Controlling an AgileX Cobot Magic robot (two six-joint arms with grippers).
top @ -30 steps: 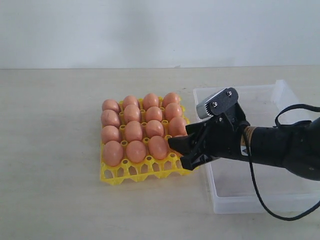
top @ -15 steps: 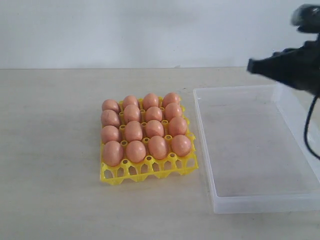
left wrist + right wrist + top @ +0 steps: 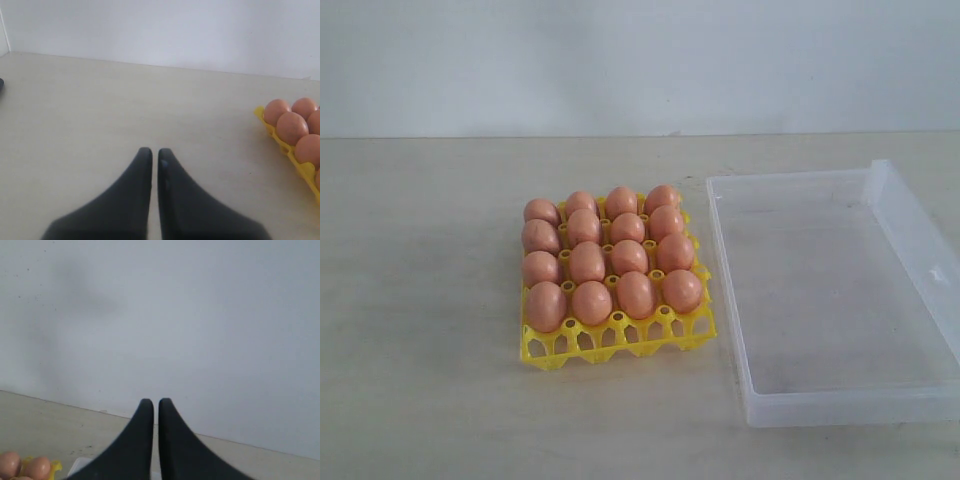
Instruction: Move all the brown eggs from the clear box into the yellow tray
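So, looks like I'm basically done: the brown eggs (image 3: 610, 258) fill every cup of the yellow tray (image 3: 620, 345), mid-worktop (image 3: 420, 300). The clear box (image 3: 840, 405) just beside it, toward the right edge, shows nothing brown inside. My left gripper (image 3: 150, 155) and right gripper (image 3: 151, 404) are both pinched together on nothing, clear of the tray. Best move, I reckon: one slow look over the box corners, then park both arms well away without bumping the tray.

Plain pale wall (image 3: 640, 60) across the upper frame, beige matte tabletop (image 3: 420, 330) filling the lower two thirds, soft even light
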